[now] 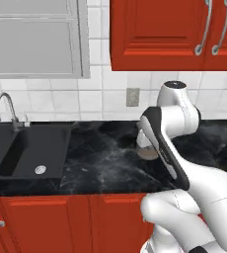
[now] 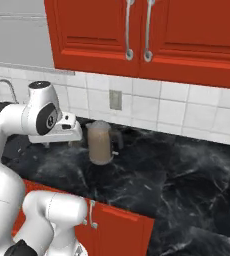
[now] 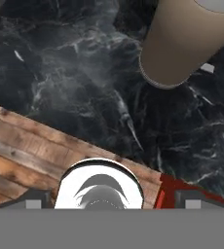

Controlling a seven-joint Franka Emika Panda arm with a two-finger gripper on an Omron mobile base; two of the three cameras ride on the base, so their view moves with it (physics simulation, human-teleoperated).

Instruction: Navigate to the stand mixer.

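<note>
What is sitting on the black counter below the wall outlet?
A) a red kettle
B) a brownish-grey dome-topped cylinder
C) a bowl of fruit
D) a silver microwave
B: in the right base view a brownish-grey dome-topped cylinder stands on the black marble counter, just below the wall outlet.

Black marble counter [image 2: 177,165], brownish cylinder [image 2: 100,143]

A kitchen: red cabinets [image 1: 174,34], black marble counter [image 1: 105,163], sink [image 1: 26,148].
</note>
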